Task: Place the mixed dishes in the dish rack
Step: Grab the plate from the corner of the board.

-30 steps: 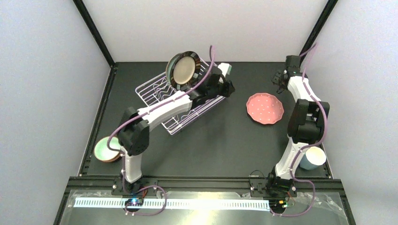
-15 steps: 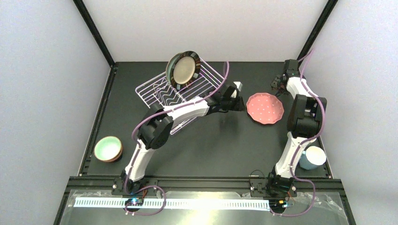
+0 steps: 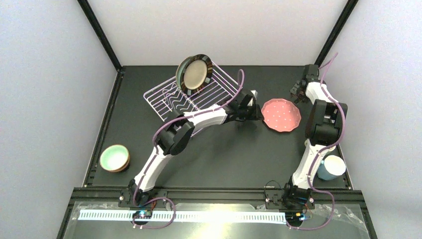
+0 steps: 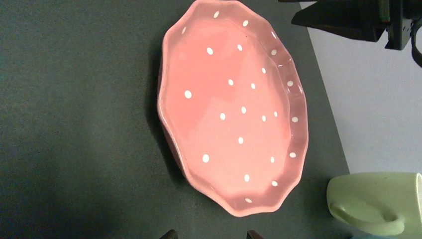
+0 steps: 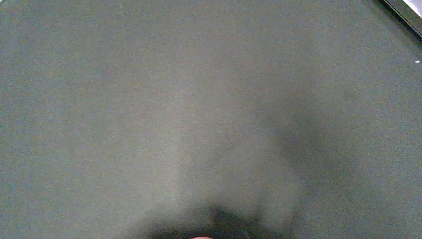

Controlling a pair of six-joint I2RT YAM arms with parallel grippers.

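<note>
1. Dish rack: white wire, set at back of tabletop, just left of centre; dark-rimmed plate stood upright in it.
2. Pink speckled plate: laid flat on tabletop, right of rack.
3. Left jaws: parted, empty, just beside pink plate.
4. Right jaws: spread wide, nothing gripped.

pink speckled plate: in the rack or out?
Out. The pink speckled plate lies flat on the table, right of the dish rack and apart from it; nothing holds it.
</note>
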